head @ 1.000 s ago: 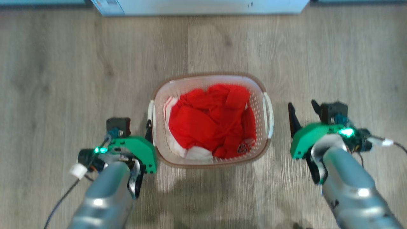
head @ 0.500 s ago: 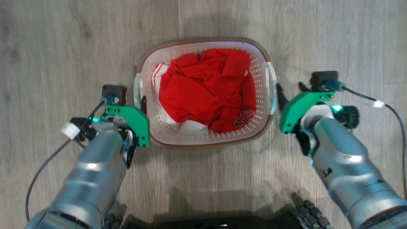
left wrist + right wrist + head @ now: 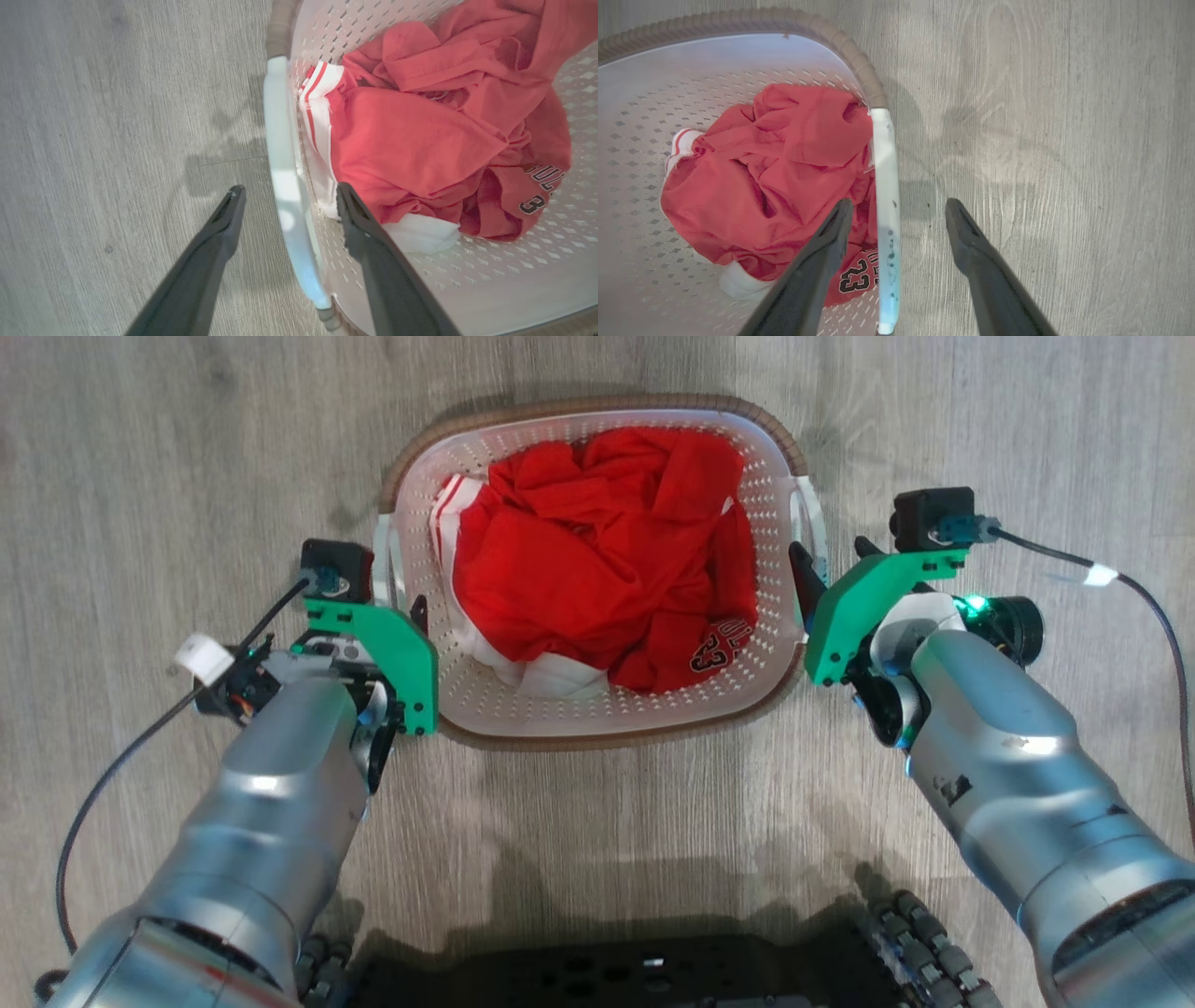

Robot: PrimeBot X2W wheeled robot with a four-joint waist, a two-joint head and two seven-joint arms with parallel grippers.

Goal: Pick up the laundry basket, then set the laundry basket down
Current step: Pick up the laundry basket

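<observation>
one laundry basket [image 3: 597,714] between two pincers [image 3: 289,188] [image 3: 899,202]

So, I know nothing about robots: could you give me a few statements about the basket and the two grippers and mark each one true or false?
1. The basket holds red clothes. True.
2. The left gripper is shut on the left handle. False: it is open, with one finger inside the basket and one outside the handle.
3. The right gripper is open, with the right handle between its fingers. True.
4. The basket stands on a table. False: it stands on a wooden floor.
5. One red garment bears the number 45. False: it reads 23.
</observation>
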